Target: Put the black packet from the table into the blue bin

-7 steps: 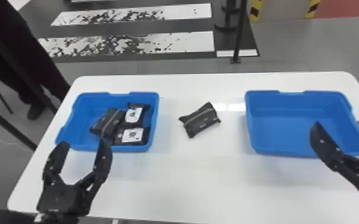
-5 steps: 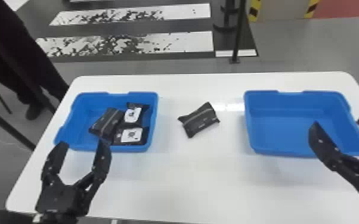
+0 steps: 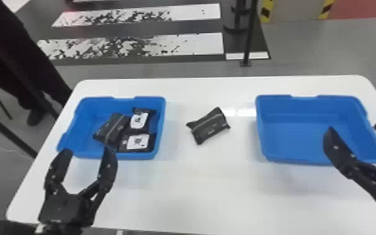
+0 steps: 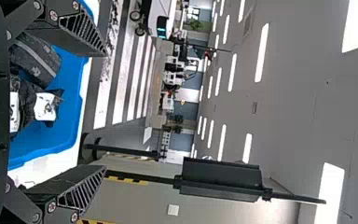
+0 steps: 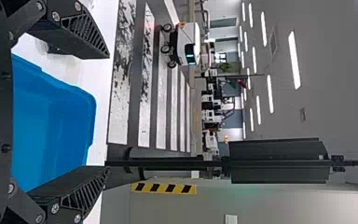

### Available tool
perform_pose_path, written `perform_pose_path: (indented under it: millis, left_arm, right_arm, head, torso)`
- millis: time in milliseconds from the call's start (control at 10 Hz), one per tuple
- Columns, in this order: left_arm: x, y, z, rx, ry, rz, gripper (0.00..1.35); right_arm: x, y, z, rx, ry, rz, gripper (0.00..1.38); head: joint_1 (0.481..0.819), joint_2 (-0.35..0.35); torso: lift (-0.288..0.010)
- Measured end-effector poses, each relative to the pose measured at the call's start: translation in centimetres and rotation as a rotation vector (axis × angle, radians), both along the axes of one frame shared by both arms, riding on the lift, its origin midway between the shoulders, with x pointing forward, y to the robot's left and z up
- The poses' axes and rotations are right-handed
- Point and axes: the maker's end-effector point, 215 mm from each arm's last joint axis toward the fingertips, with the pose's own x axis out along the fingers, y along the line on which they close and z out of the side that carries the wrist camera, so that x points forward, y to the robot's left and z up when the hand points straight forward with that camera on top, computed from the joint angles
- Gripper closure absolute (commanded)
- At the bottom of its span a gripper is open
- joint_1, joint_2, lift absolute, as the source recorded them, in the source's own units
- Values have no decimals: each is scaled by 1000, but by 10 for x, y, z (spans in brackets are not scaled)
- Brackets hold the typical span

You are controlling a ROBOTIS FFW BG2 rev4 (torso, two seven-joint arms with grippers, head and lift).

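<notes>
Two grippers stand wide open and empty. The left gripper [image 3: 86,151] is at the near side of the left blue bin [image 3: 82,129], its fingers well apart; whether a tip touches the rim, I cannot tell. In its wrist view, the left gripper [image 4: 106,111] shows the same broad spread. The right gripper [image 3: 356,125] is at the right blue bin [image 3: 303,134], its fingers also well apart, and in its wrist view the right gripper [image 5: 108,112] has open space between both tips. The black packet [image 3: 210,125] lies tilted on the white table [image 3: 196,190], between the bins, touching neither. Three dark packets [image 3: 111,128] lie together inside the left blue bin.
</notes>
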Motion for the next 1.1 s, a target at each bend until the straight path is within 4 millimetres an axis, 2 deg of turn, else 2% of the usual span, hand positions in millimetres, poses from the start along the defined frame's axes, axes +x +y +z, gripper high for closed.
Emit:
perform_pose_path:
  millis: [200,500,700,800,1000,1100]
  left_arm:
    - [17,-23,-8,14,30,-56,174]
    - [67,-90,-36,97,64,-246,174]
    - [99,-123,-56,200,100,-344,180]
    - [122,-144,-68,263,119,-409,180]
    - [166,-196,-84,372,131,-527,180]
    - [179,-219,-93,404,143,-573,180]
  right_arm:
    - [0,0,1,-1,-3,0,173]
    - [0,0,1,-4,-2,0,173]
    - [0,-1,-2,-4,2,-1,173]
    - [0,-1,-3,-1,4,-1,173]
    - [0,-1,-4,0,6,-1,173]
    - [0,-1,-4,0,6,-1,173]
  head:
    - [695,77]
    - [695,-37]
    - [695,-73]
    - [695,-102]
    - [695,-152]
    - [695,-183]
  torso:
    - [-110]
    - [-110]
    - [-110]
    - [-110]
    - [-110]
    - [-110]
